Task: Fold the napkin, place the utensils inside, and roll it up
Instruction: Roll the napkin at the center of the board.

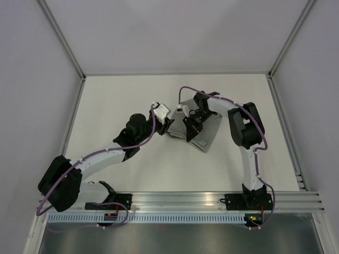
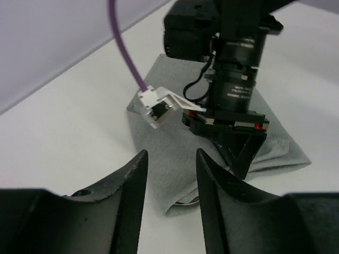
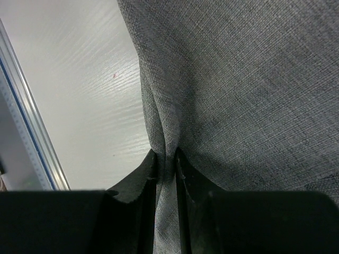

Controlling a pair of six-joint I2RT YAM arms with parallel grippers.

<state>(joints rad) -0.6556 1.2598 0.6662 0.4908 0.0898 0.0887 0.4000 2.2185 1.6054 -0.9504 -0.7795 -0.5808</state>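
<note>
The right tool [image 3: 166, 159] is clamped on a napkin [image 3: 243, 79] fold at the middle of the worktop [image 1: 116, 95]; the left tool [image 2: 171, 159] hovers beside it, fingers [image 2: 132, 180] apart.

Left hand [image 2: 172, 161], fingers apart, raised beside the folded grey napkin [image 2: 280, 145]; right hand [image 2: 239, 161] pressed into the cloth beyond.

My white, black-jointed left arm [image 1: 100, 159] stretches from the near-left corner toward the desk's middle, its black two-finger left gripper [image 2: 170, 153] held raised, fingers apart with nothing between. My matching right arm [image 1: 248, 159] rises from the near edge, elbows toward the right edge, then bends back inward. Its black right gripper [image 3: 166, 154] points down, fingers pinched on a fold of mid-grey woven cloth napkin [image 3: 238, 79].
</note>
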